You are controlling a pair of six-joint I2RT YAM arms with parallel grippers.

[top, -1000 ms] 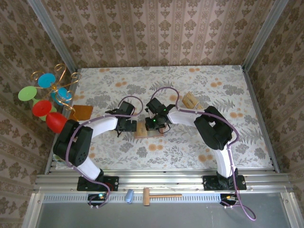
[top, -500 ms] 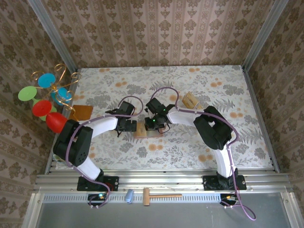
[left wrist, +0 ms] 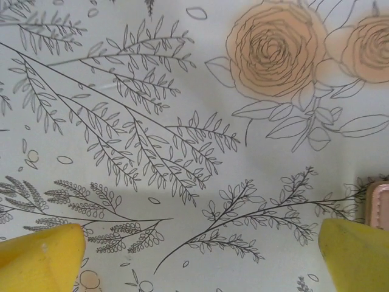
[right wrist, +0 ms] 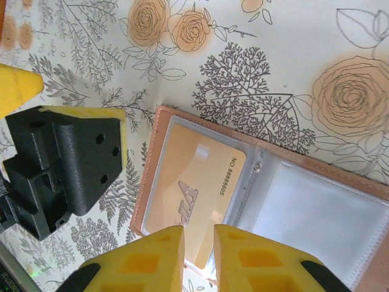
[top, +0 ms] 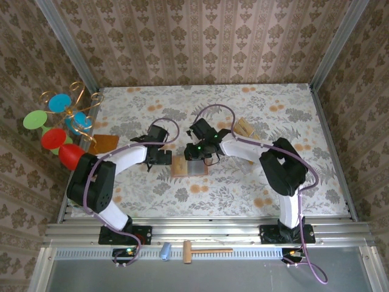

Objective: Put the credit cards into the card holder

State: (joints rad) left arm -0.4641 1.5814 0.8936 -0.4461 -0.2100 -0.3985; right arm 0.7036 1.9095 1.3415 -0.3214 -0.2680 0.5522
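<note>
against a second ago, the right gripper (top: 197, 152) has drawn back off the card holder (top: 189, 166) toward the far side, so more of the holder lies bare in the top view, and its arm's elbow has swung further right. the left gripper (top: 159, 156) has slid a little further left of the holder. the holder has not shifted: it lies open and flat near the middle of the flowered table (top: 304, 121), between the two grippers.

there is one card holder (right wrist: 316, 213), showing two clear pockets. one credit card (right wrist: 194, 188) sits in the pocket nearer the left gripper (right wrist: 67, 164). a small heap of loose cards (top: 244, 128) lies well apart to the right; how many cannot be told. one orange-brown board (top: 103, 144) lies by the left edge.

in the right wrist view the right gripper (right wrist: 199, 231) hovers over the card, its jaws parted by a narrow slit and clamping nothing. the left gripper (left wrist: 199, 254) stands wide apart over bare table, and the holder's pink edge (left wrist: 378, 204) is just beside its right fingertip (left wrist: 355, 252).
</note>
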